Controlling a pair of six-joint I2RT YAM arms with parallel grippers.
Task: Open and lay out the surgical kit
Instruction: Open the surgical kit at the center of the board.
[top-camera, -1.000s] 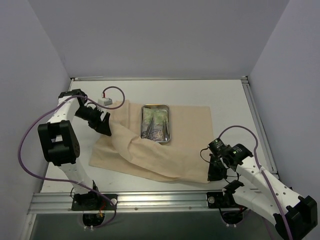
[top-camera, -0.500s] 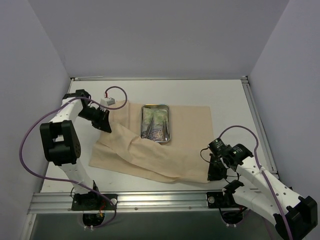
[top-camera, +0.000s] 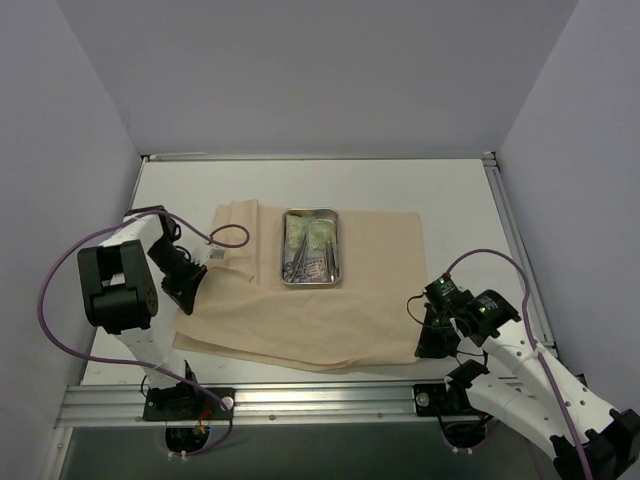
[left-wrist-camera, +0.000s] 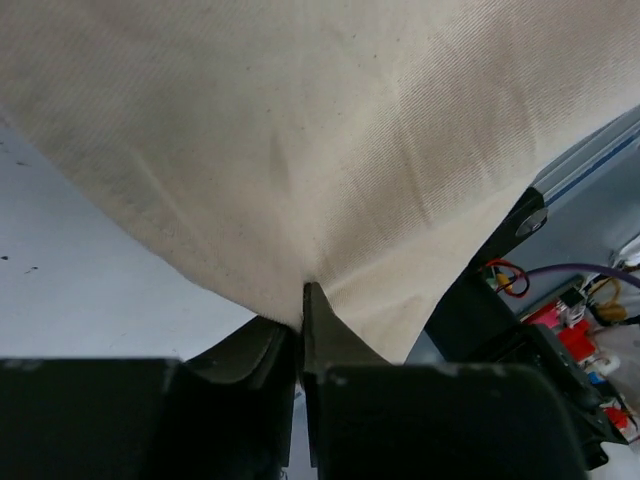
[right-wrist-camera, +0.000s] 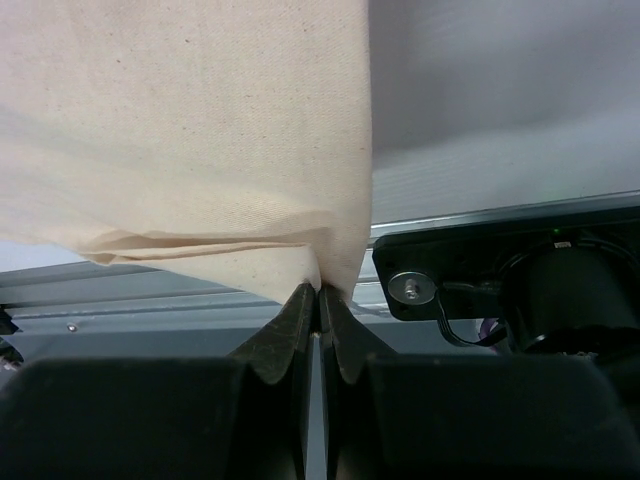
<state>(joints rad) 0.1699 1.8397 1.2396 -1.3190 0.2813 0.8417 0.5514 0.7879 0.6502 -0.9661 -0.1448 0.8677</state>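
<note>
The surgical kit's beige cloth wrap (top-camera: 300, 310) lies spread over the middle of the table. A rectangular steel tray (top-camera: 311, 246) rests on it, holding ring-handled clamps and pale packets. My left gripper (top-camera: 184, 296) is shut on the cloth's near left corner; in the left wrist view the cloth (left-wrist-camera: 330, 150) fans out from the closed left gripper (left-wrist-camera: 300, 300). At the near right corner my right gripper (top-camera: 428, 340) is shut on the cloth too. The right wrist view has the cloth (right-wrist-camera: 200, 130) pinched in the right gripper (right-wrist-camera: 318, 292).
White walls close in the table on three sides. An aluminium rail (top-camera: 300, 400) with both arm bases runs along the near edge. A purple cable (top-camera: 232, 236) from the left arm loops over the cloth's left part.
The left gripper has shut on the cloth and drawn the folded flap toward the near left. The cloth now lies far flatter. The right arm has hardly moved.
</note>
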